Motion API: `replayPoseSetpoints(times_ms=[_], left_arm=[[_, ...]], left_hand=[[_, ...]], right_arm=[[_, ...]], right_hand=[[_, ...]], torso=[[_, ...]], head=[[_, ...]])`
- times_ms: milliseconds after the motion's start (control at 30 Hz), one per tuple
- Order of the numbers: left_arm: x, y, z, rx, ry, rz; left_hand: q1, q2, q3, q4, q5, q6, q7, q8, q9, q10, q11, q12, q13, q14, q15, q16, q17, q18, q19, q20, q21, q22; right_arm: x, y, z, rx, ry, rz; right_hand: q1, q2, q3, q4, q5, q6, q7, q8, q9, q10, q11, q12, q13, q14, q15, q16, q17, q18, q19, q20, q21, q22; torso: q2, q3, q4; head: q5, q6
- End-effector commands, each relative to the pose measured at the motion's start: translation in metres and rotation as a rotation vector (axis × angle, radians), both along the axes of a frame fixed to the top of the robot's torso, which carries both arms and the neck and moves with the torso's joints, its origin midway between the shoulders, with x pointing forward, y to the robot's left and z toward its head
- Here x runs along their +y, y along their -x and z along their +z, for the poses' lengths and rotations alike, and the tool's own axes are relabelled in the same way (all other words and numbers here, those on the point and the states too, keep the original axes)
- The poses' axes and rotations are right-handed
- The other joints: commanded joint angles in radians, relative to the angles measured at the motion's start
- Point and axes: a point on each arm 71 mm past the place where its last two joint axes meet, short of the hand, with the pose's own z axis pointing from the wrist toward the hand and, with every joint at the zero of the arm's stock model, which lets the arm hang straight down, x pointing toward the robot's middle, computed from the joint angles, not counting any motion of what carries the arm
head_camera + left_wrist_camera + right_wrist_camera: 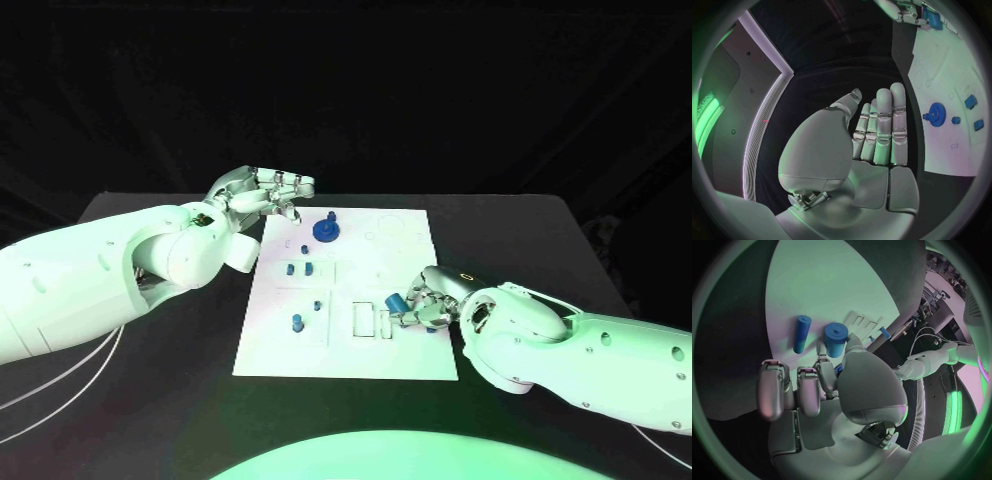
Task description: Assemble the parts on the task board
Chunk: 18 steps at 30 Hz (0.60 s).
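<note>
The board is white, on a black worktop. The gear on it is dark blue; the pegs and the cylinder are lighter blue. Both robot hands, left and right, are silver on white arms.

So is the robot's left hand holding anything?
No, the left hand holds nothing; its fingers are straight beside the white task board.

We see green-tinted light on both arms against a dark backdrop; fisheye bending curves the wrist views' edges, and the worktop stays dim.
</note>
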Motion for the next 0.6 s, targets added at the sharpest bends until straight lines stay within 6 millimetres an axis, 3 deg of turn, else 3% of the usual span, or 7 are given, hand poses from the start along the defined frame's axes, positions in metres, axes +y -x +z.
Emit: replayPoseSetpoints(times_ms=[33,300,600], left_arm=[[-0.0024,0.001,0.0008,0.002,0.011,-0.022],[-0.0023,0.001,0.0007,0.003,0.011,-0.024],[-0.0024,0.0012,0.0008,0.004,0.011,-0.025]], left_hand=[[-0.001,0.006,-0.005,-0.002,0.0,-0.009,0.001,0.004,-0.001,-0.005,0.0,0.005,-0.001,-0.008,-0.002,0.001,-0.001,0.013,0.005,-0.001,0.004,0.001],[-0.001,0.006,-0.005,-0.002,0.0,-0.009,0.001,0.004,-0.001,-0.005,0.0,0.005,-0.001,-0.008,-0.002,0.001,-0.001,0.013,0.005,-0.001,0.004,0.001],[-0.001,0.006,-0.005,-0.002,0.0,-0.009,0.001,0.004,-0.001,-0.005,0.0,0.005,-0.001,-0.008,-0.002,0.001,-0.001,0.013,0.005,-0.001,0.004,0.001]], right_arm=[[-0.0043,0.0038,-0.0091,0.027,0.119,0.019],[-0.0066,0.0067,-0.0061,0.038,0.048,-0.036],[-0.0065,0.0098,-0.0043,0.076,-0.046,-0.095]], right_hand=[[0.037,0.003,0.004,-0.016,0.046,-0.002,0.0,0.0,0.007,-0.008,0.0,-0.008,0.0,0.094,0.009,0.007,0.211,-0.014,0.032,0.008,-0.007,0.212],[0.034,0.011,0.0,0.001,0.181,0.007,-0.004,0.0,0.022,0.0,-0.004,-0.005,0.012,0.095,0.007,0.009,0.215,-0.015,0.035,0.006,-0.003,0.213],[0.031,0.02,0.002,0.02,0.244,0.017,-0.01,0.001,0.031,0.008,-0.009,-0.001,0.022,0.095,0.002,0.01,0.217,-0.017,0.038,0.003,0.003,0.215]], torso=[[0.0,0.0003,-0.0013],[0.0,0.0004,-0.001],[0.002,0.0004,-0.0002]], head=[[0.001,0.001],[0.002,0.003],[0.002,0.004]])
